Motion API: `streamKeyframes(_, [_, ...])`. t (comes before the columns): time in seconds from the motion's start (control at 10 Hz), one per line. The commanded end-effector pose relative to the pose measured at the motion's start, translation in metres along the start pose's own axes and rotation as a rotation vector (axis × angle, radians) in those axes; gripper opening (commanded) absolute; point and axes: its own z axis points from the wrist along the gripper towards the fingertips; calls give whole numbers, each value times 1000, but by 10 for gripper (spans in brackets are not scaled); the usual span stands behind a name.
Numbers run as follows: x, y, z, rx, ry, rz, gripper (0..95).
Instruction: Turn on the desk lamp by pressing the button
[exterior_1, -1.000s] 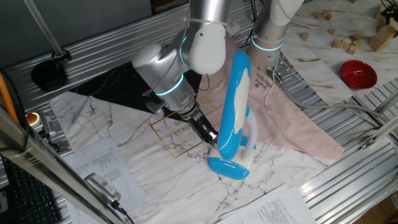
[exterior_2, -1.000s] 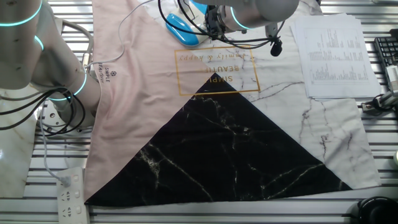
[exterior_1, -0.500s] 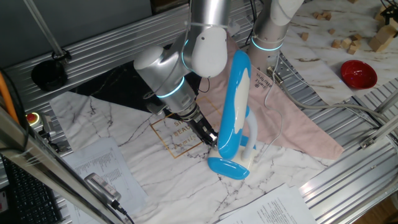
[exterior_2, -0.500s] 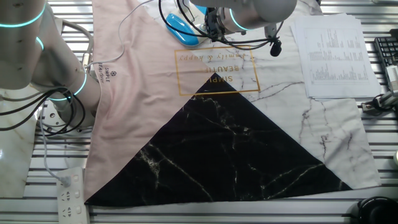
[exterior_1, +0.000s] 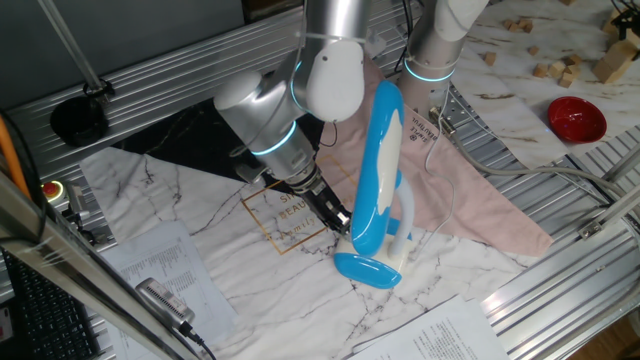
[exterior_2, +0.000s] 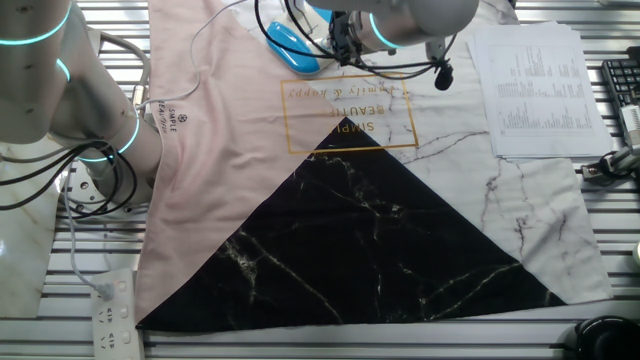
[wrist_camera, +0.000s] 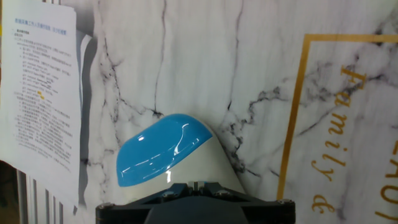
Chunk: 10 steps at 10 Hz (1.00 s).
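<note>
The desk lamp (exterior_1: 376, 170) stands on the marble-print cloth, with a long blue and white head, a white curved neck and an oval blue base (exterior_1: 368, 270). My gripper (exterior_1: 342, 222) is low at the lamp's left side, right by the base. In the other fixed view the gripper (exterior_2: 343, 45) sits beside the blue base (exterior_2: 290, 47) at the top edge. In the hand view the blue and white base (wrist_camera: 158, 152) lies directly ahead of the gripper (wrist_camera: 194, 185), whose fingertips meet with no real gap. The button itself does not show.
The foot of my own arm (exterior_1: 435, 50) stands behind the lamp at the edge of the pink cloth (exterior_1: 470, 200). A red bowl (exterior_1: 575, 118) and several wooden blocks (exterior_1: 560, 68) lie at the far right. Printed sheets (wrist_camera: 43, 93) lie beside the base, and a white cable (exterior_1: 445, 190) crosses the pink cloth.
</note>
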Motion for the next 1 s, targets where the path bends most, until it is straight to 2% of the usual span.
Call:
streamKeyframes(0.1, [1, 1, 0, -5, 3, 1, 0])
streamKeyframes(0.5, [7, 2, 5, -7, 4, 0, 0])
streamKeyframes(1.0, [1, -2, 14, -2, 1, -13, 0])
